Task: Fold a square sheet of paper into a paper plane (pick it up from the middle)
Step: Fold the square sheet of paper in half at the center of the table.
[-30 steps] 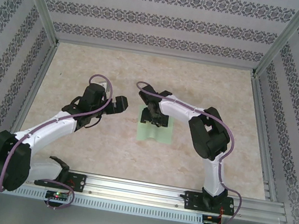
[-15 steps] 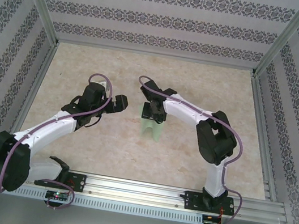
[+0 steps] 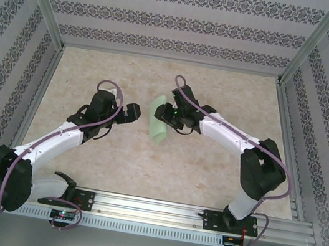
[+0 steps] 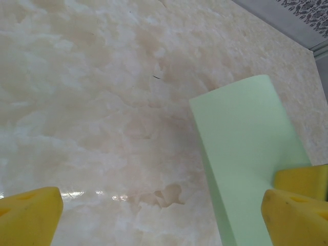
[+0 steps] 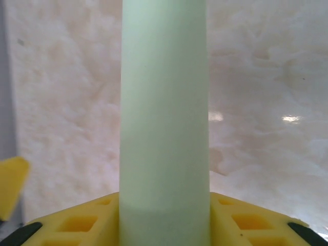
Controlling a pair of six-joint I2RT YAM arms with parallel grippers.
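The right gripper (image 3: 173, 118) is seen clenched on the square sheet of paper (image 3: 159, 122). In the right wrist view the sheet is pinched between the two yellow fingers (image 5: 77, 225) and is bent over into a tall, narrow, rounded band that runs straight away from the camera. In the top view the pale green sheet is held out from the gripper toward the left arm as a slim strip, slanted, with its lower end nearer the arm bases. Whether that end touches the table (image 3: 206, 174) cannot be told.

The left gripper (image 3: 133, 113) is held fully released, its yellow fingers (image 4: 28, 212) spread wide at the bottom corners of its wrist view. Nothing is gripped between them. The sheet is seen just beside its right-hand finger, reaching up across the marbled beige table surface.

Both grippers are placed near the middle of the table, close to each other, with the sheet between them. The table is enclosed by patterned walls (image 3: 168, 23), and a metal rail (image 3: 168, 212) is laid along its near edge.
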